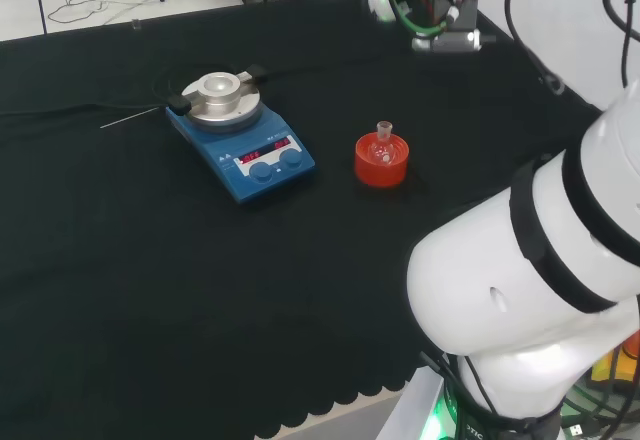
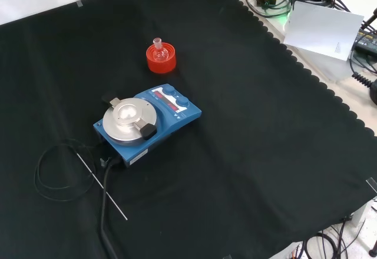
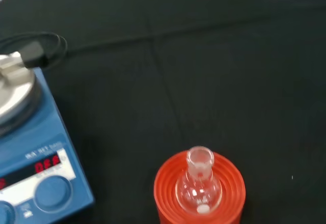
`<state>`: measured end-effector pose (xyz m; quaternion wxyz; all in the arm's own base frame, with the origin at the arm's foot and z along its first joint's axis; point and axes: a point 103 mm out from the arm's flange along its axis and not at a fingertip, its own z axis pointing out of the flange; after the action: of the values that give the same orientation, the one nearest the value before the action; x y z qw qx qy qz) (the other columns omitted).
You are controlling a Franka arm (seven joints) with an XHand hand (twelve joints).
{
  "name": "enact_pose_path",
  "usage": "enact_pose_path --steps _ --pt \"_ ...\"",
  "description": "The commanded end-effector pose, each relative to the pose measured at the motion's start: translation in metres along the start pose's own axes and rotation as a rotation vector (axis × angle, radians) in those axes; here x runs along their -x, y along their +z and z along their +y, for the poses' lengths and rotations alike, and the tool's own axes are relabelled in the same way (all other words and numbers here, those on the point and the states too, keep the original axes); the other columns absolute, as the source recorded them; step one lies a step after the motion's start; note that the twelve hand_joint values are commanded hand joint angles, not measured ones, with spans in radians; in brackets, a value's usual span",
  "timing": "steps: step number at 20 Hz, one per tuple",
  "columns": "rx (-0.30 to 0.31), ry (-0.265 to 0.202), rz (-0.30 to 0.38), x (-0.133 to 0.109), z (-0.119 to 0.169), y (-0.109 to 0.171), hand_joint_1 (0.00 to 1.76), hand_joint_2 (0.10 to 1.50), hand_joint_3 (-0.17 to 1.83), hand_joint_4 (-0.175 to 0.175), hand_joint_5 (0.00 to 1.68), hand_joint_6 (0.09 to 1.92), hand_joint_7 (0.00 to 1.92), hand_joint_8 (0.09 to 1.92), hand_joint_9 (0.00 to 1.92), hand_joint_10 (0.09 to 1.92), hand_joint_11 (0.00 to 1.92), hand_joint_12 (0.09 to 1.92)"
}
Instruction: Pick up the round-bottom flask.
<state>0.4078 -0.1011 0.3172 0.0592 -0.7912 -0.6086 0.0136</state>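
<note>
The round-bottom flask sits upright in a red ribbed stand on the black cloth, its clear bulb cradled in the stand's hollow and its short neck pointing straight up, so its long axis is vertical. Taking the blue hotplate stirrer as the landmark, the flask and stand lie to the right of it in the head view, apart from it with a strip of bare cloth between; in the front view the same pair stands beyond the stirrer, higher in the frame. The wrist view looks down past the stand with the stirrer's dial end close beside it, which suggests the wrist is above the flask and set back from it. In the head view the arm's wrist assembly hangs high, to the upper right of the flask and farther still from the stirrer. Whether the fingers are spread or curled cannot be told. The coming move looks like a descent toward the stand, meeting the upright neck from above.
</note>
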Motion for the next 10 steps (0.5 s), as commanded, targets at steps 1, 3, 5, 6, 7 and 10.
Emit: enact_pose_path --steps 1,3,5,6,7,10 --pt "-0.051 0.031 0.032 0.017 0.001 0.067 0.5 1.12 0.22 -0.02 0.48 0.36 0.19 0.59 0.35 0.67 0.08 1.4" --pt "-0.071 0.033 0.037 0.018 0.001 0.087 0.52 1.09 0.25 -0.021 0.5 0.34 0.2 0.59 0.36 0.66 0.08 1.4" --pt "-0.091 0.035 0.038 0.018 0.001 0.104 0.54 1.06 0.26 -0.021 0.51 0.34 0.2 0.59 0.37 0.66 0.08 1.4" --pt "-0.097 0.036 0.036 0.017 0.001 0.112 0.55 1.05 0.27 -0.022 0.51 0.33 0.21 0.6 0.38 0.66 0.09 1.4" --pt "-0.105 0.037 0.036 0.018 0.001 0.118 0.56 1.04 0.27 -0.022 0.52 0.33 0.21 0.6 0.38 0.66 0.09 1.4" --pt "-0.11 0.041 0.031 0.018 0.003 0.135 0.6 1.0 0.32 -0.022 0.53 0.32 0.21 0.6 0.39 0.66 0.09 1.4"
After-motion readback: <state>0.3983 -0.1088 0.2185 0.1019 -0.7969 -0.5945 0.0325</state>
